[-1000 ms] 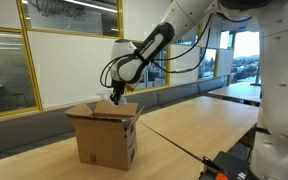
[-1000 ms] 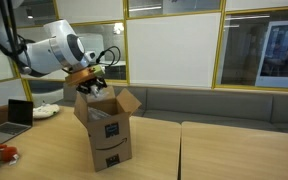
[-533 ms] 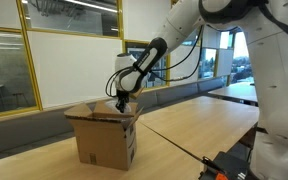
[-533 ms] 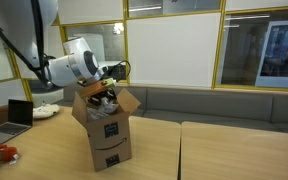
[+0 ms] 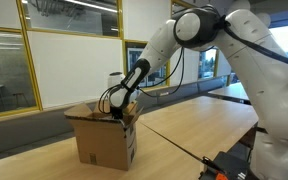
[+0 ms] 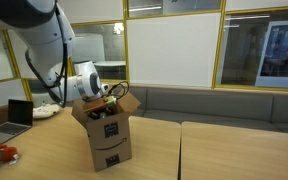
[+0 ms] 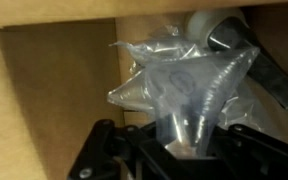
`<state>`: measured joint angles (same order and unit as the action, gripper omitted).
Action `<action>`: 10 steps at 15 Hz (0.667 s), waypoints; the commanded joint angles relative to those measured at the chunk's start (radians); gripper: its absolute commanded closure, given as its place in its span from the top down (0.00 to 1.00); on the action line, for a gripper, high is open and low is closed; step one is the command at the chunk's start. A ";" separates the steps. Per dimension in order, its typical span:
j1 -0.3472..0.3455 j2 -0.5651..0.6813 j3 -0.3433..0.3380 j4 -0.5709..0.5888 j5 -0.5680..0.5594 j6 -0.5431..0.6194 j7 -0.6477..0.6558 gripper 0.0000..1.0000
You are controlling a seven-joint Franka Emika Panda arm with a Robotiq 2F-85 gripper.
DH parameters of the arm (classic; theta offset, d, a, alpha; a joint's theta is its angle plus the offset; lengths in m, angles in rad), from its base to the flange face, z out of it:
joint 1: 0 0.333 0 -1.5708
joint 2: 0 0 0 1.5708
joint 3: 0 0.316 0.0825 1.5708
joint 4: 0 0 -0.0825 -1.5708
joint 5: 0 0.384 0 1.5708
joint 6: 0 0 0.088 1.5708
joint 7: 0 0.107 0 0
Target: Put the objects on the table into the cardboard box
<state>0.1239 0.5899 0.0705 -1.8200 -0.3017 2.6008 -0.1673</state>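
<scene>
The cardboard box stands open on the light wood table in both exterior views. My gripper reaches down into the box's open top, and the flaps hide its fingertips. In the wrist view the gripper is shut on the clear plastic film bundle, which hangs inside the box against the brown inner wall. A dark and pale object lies behind the film. I cannot tell whether it is the spray bottle.
A cushioned bench runs along the glass wall behind the table. A laptop and a pale dish sit on a desk beside the box. Black and orange gear lies at the table's near edge.
The arm has come down from above the box, carrying the film. The gripper is now inside the box's open top.
</scene>
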 commanded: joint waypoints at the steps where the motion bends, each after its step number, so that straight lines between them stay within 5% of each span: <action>1: -0.001 0.092 0.037 0.133 0.054 -0.065 -0.056 0.13; 10: -0.008 0.104 0.126 0.138 0.156 -0.206 -0.126 0.13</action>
<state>0.1246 0.6930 0.1597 -1.7061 -0.1972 2.4609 -0.2415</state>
